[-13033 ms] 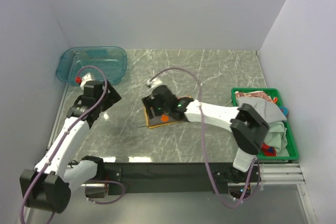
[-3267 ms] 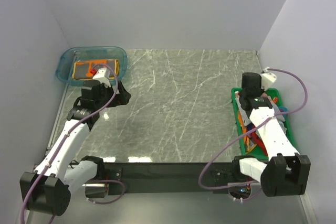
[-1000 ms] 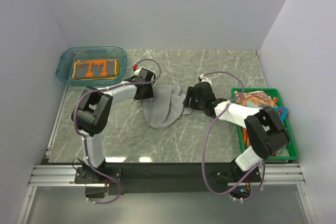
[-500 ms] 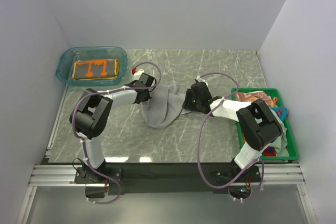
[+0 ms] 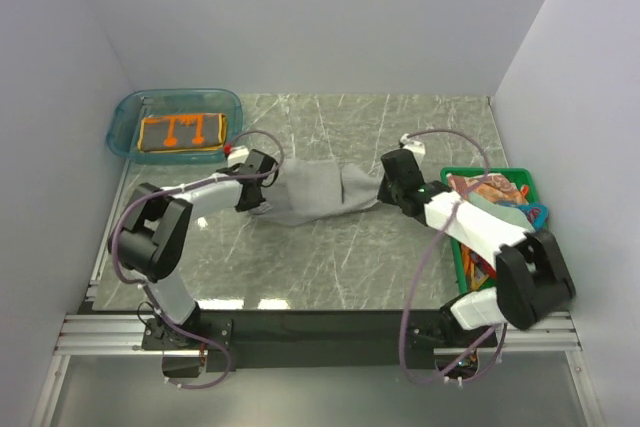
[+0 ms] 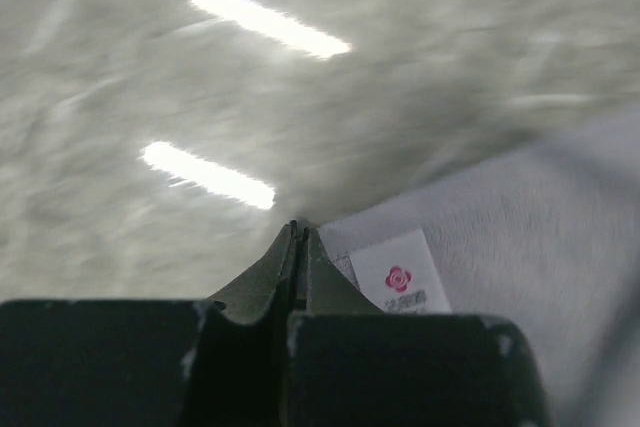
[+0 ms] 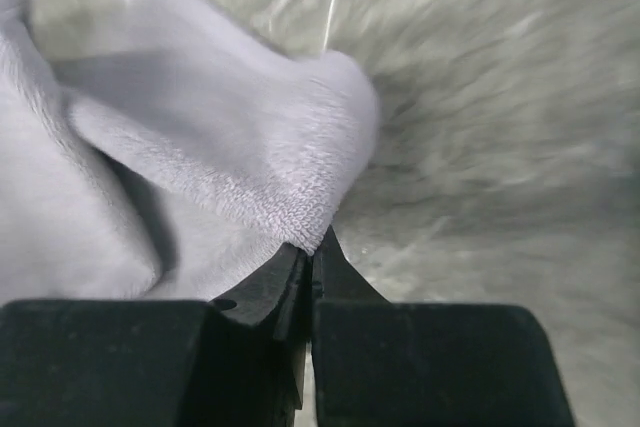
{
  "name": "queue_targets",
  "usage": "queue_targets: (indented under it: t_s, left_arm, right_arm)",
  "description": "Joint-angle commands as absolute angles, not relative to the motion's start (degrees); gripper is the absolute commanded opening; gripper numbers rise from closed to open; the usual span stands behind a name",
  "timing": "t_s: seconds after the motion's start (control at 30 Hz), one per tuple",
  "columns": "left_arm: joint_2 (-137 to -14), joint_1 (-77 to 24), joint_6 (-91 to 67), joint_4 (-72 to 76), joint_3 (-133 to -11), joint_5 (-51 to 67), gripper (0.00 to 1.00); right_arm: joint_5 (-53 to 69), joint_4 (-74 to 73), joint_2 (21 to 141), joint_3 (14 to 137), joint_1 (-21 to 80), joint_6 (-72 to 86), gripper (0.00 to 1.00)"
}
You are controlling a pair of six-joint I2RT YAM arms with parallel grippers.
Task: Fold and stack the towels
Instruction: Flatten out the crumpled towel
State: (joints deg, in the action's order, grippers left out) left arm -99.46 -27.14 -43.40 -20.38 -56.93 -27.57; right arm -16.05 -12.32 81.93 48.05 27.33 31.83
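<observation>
**Clerk:** Top external view, entry one: grey towel. It lies stretched across the middle of the marbled surface, spanning from the left hand to the right hand.

**Checker:** State of each hand?

**Clerk:** Left hand: jaws pressed together, clamped on the towel's left corner. Right hand: jaws pressed together, pinching a fold at the towel's right edge. Both are low over the surface.

**Checker:** Other stock?

**Clerk:** Dark grey and orange towel, folded flat inside the teal tub at the far left corner. Mixed towels, heaped in the green crate at the right edge.

**Checker:** What do the wrist views add?

**Clerk:** Left wrist: a white label with a pink flower mark, sewn at the corner just beside the closed tips. It cannot be made out from above. Right wrist: the plush pile of the cloth, bunched in a rounded fold above the tips. Tub and crate appear in neither wrist view.
</observation>
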Motion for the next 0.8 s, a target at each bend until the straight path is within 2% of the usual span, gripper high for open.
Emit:
queue_targets:
  t_s: [0.0, 0.1, 0.2, 0.27, 0.3, 0.37, 0.4, 0.47, 0.53, 0.63, 0.67, 0.77]
  left_arm:
    - [-93.45, -25.75, -47.10, -27.68, -53.97, -31.81, 0.01]
    - [-87.22, -25.75, -49.12, -27.25, -48.88, -31.64, 0.01]
    - [-80.28, -25.75, -52.11, -26.10, -42.55, -31.29, 0.01]
    - [-77.18, -25.75, -54.05, -26.37, -38.86, -30.68, 0.01]
    - [-74.12, -25.84, -54.75, -26.54, -37.72, -30.67, 0.01]
    - [-70.86, -25.75, -56.25, -26.80, -34.55, -30.59, 0.04]
    - [-67.97, -25.75, -56.95, -26.98, -33.76, -31.02, 0.06]
    - [-65.40, -25.84, -57.74, -28.64, -32.43, -33.12, 0.11]
    - [-62.50, -25.66, -58.88, -29.96, -32.43, -34.71, 0.16]
    - [-59.77, -25.66, -58.19, -31.46, -34.70, -35.68, 0.46]
    - [-59.50, -25.66, -57.57, -31.73, -35.59, -35.77, 0.65]
    - [-59.41, -26.01, -55.38, -33.05, -39.80, -35.51, 0.85]
  right_arm:
    - [-24.34, -20.99, 73.16, 48.87, 27.07, 31.02, 0.00]
    - [-20.07, -23.99, 67.52, 43.96, 27.60, 31.20, 0.04]
    - [-13.57, -26.19, 59.62, 38.25, 28.47, 32.60, 0.11]
    - [-9.86, -26.98, 57.14, 34.65, 29.96, 34.10, 0.24]
    - [-8.28, -26.90, 54.87, 33.41, 30.49, 34.45, 0.38]
    - [-4.23, -27.15, 52.75, 31.13, 31.02, 35.51, 0.51]
    - [-3.44, -27.33, 51.17, 30.77, 31.29, 36.03, 0.61]
    - [-3.60, -27.42, 49.93, 30.59, 31.29, 35.95, 0.66]
    - [-6.75, -26.98, 49.74, 31.46, 31.29, 34.98, 0.67]
    - [-10.01, -27.25, 53.25, 34.44, 31.20, 32.96, 0.67]
    - [-10.45, -25.85, 54.39, 35.06, 31.11, 32.44, 0.67]
    - [-9.94, -22.25, 60.63, 37.43, 30.76, 31.12, 0.64]
